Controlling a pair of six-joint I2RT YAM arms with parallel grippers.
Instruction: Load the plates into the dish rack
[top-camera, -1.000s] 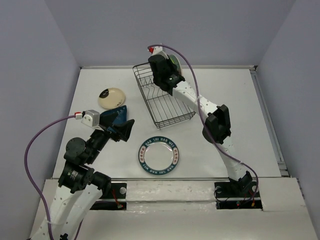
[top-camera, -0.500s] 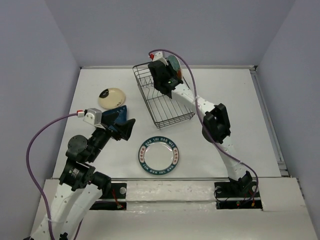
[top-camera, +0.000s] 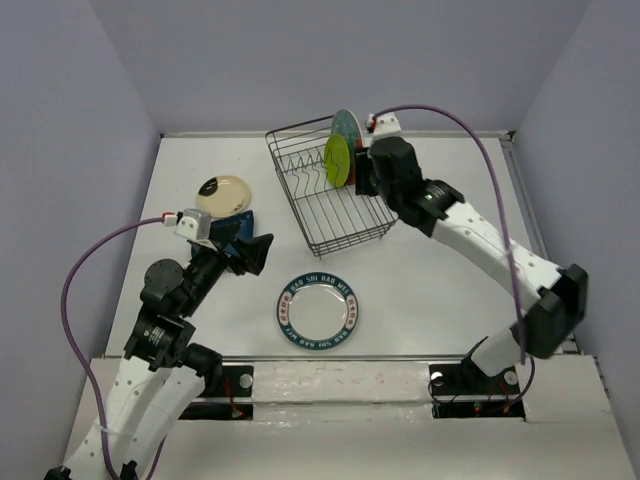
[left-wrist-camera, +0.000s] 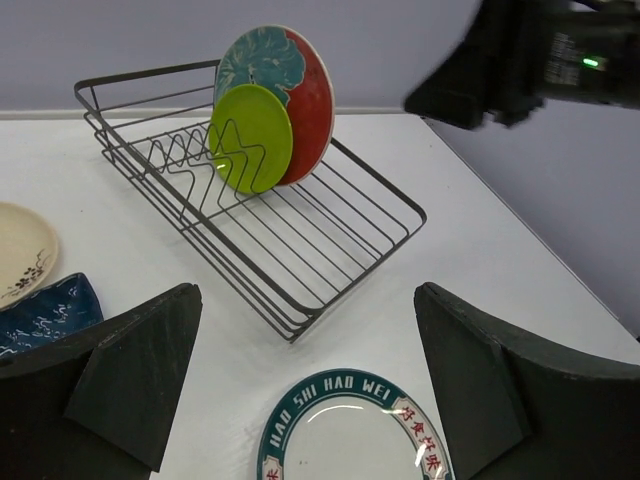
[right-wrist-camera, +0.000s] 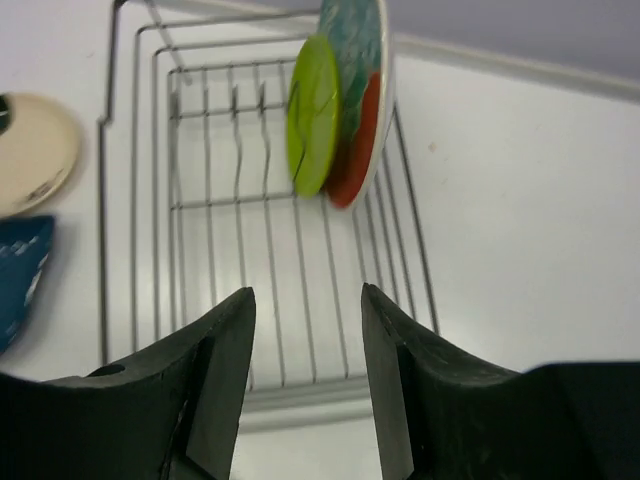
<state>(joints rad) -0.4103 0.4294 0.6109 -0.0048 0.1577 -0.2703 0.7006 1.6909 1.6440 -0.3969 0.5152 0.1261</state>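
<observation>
The black wire dish rack (top-camera: 345, 215) stands at the back of the table. Two plates stand upright in it: a lime green one (top-camera: 337, 160) leaning against a red-and-teal one (top-camera: 346, 127). My right gripper (top-camera: 368, 181) hovers just right of them, open, with nothing between its fingers (right-wrist-camera: 225, 340). The white plate with a lettered rim (top-camera: 318, 311) lies flat near the front. A cream plate (top-camera: 222, 193) and a dark blue plate (top-camera: 236, 222) lie at the left. My left gripper (top-camera: 252, 254) is wide open above the table by the blue plate, holding nothing.
In the left wrist view the rack (left-wrist-camera: 330, 230) is ahead, the lettered plate (left-wrist-camera: 350, 440) lies below the open fingers, and the right arm (left-wrist-camera: 540, 60) hangs at the upper right. A raised lip (top-camera: 520, 200) edges the table on the right.
My right gripper has opened and let go of the green plate, which now stands in the rack. That arm shifted to just right of the plates. The left arm edged forward.
</observation>
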